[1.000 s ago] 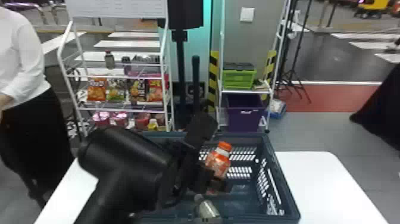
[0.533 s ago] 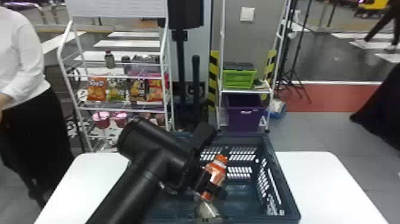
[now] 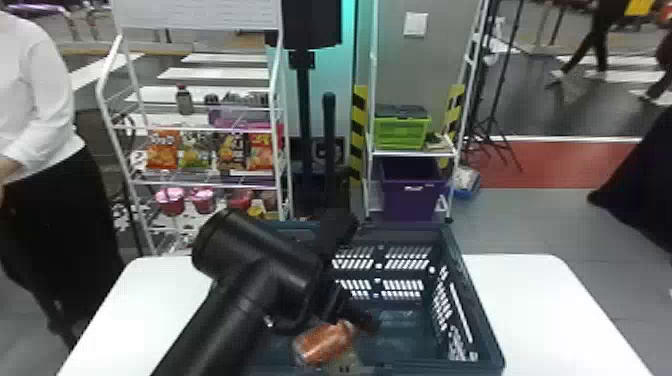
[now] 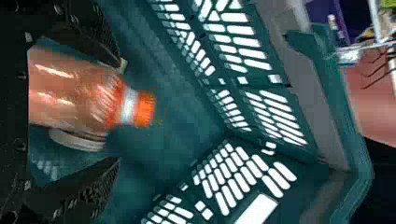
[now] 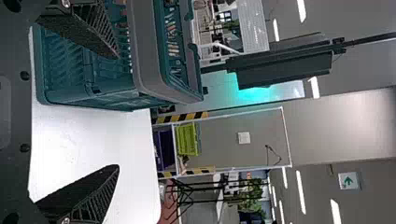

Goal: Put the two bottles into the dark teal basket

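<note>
Bottles (image 3: 325, 344), two, in basket (image 3: 472, 295), one; left gripper (image 3: 364, 320), released around one bottle; right gripper (image 5: 116, 111), spread wide, near basket.

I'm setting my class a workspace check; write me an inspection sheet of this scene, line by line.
Surface: white table under the dark teal basket.
Job's things: orange bottle tilted inside the basket; pale second bottle partly hidden beside it.
Clutter: snack bags on the rack behind, off the table.
Left claw: open around the orange bottle.
Right claw: open, empty.
Cables: nothing seen at the basket.
Surroundings: person standing near the table; green crate above a purple bin.
</note>
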Motion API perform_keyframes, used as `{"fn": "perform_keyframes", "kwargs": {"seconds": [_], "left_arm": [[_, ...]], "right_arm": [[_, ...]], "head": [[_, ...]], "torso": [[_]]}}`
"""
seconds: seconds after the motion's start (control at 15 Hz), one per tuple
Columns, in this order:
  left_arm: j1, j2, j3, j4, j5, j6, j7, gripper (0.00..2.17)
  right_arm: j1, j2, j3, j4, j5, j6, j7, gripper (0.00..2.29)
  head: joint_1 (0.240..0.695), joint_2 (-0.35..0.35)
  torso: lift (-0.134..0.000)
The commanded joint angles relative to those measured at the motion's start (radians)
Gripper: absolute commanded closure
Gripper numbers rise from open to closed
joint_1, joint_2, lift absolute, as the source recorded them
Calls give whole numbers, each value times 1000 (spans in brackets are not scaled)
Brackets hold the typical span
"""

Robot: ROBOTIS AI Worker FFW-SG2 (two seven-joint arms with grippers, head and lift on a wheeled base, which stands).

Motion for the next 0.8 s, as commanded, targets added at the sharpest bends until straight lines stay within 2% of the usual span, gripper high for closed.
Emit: {"fn": "perform_keyframes", "kwargs": {"seconds": [0.0,0.13,0.33,0.47,0.53,0.6,0.73], "left_arm": [[41,5,17,-140,30,0,43,-2],[107,14,80,-286,73,-3,103,2],[253,29,167,-530,102,-21,233,16],[392,46,243,-702,156,-28,314,33],[463,63,282,-771,186,-34,341,76],[552,88,318,-853,188,-77,365,87],[734,121,388,-999,196,-258,396,107]], "right_arm": [[6,1,0,-7,1,0,0,43],[13,1,-5,-16,1,16,0,43],[26,1,-11,-34,1,22,2,43],[34,1,-11,-51,-4,25,2,43],[37,1,-12,-57,-4,31,2,43],[40,1,-12,-65,-4,46,2,43],[40,1,-12,-66,-3,53,3,43]], "head": [[499,0],[499,0],[499,0],[499,0],[499,0],[499,0],[499,0]], "torso": [[0],[0],[0],[0],[0],[0],[0]]}}
